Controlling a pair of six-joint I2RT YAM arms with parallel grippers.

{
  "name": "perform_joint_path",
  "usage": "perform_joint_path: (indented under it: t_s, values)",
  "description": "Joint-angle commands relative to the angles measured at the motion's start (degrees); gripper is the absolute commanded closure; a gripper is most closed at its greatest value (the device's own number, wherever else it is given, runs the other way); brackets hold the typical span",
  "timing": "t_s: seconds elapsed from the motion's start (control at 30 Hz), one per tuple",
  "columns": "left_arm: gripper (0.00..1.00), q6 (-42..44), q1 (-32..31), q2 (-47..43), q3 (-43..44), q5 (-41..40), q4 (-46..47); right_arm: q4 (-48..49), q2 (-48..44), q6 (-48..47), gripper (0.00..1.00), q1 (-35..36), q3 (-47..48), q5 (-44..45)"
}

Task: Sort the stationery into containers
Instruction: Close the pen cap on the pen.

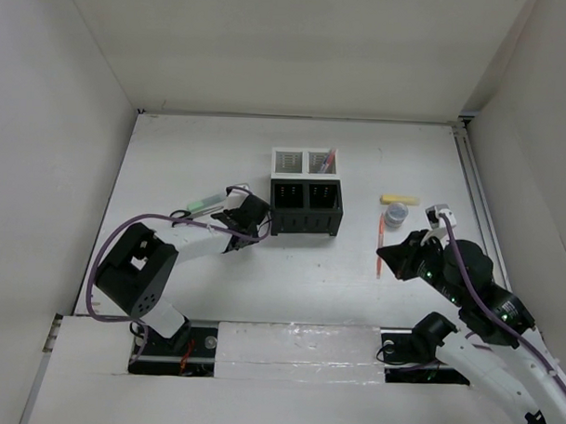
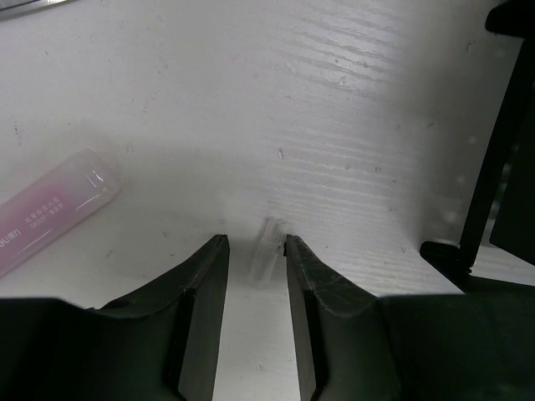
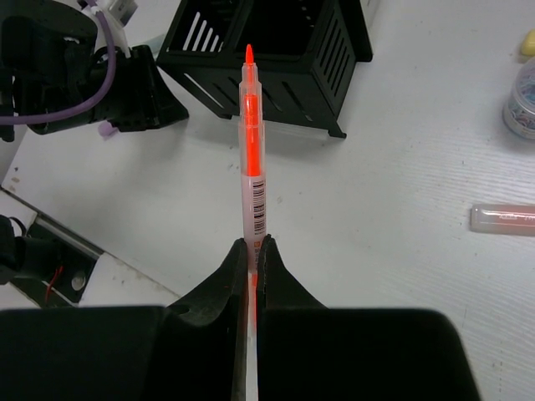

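White table [image 1: 216, 275] holds four bins [image 1: 306, 205], two black and two white. Just left of them the left gripper [image 2: 255, 244] hangs with fingers [image 2: 205, 288] apart around a small clear piece [image 2: 269, 251]. The right gripper [image 3: 252, 244] is clamped on a red-orange pen [image 3: 251, 159], right of the bins.
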Motion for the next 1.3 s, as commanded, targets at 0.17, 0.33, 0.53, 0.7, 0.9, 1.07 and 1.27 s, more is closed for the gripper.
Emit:
perform_joint_path:
  t_s: [0.17,0.33,0.53,0.7,0.9,1.07,1.27]
  values:
    - [0.84,-0.74,-0.03,1.73,1.87,0.39,-2.23,0.05,0.22,-0.79,1.0,0.43,4.38,1.5]
    - [1.0,-1.88,-0.03,2.87,2.39,-0.92,-3.46,-0.66,0.22,-1.32,1.0,0.43,5.0,2.82]
    - [1.0,-5.29,-0.03,2.35,2.49,-2.07,-6.26,-1.8,0.22,-2.37,1.0,0.43,6.14,3.35]
    - [1.0,-9.26,-0.03,-10.43,1.95,-4.8,-9.34,3.27,0.84,-5.35,1.0,0.43,3.96,-3.48]
    - [1.0,-10.41,-2.23,-28.74,5.38,-7.61,-10.41,12.86,6.27,-4.75,1.0,0.43,-0.53,-13.86]
    - [1.0,-4.36,-2.23,-40.88,4.25,-3.75,-1.28,26.98,13.13,-0.71,1.0,1.65,-4.22,-23.97]
    - [1.0,4.26,-2.23,-46.78,-0.23,11.6,17.0,39.32,24.99,2.8,1.0,7.89,-3.27,-25.13]
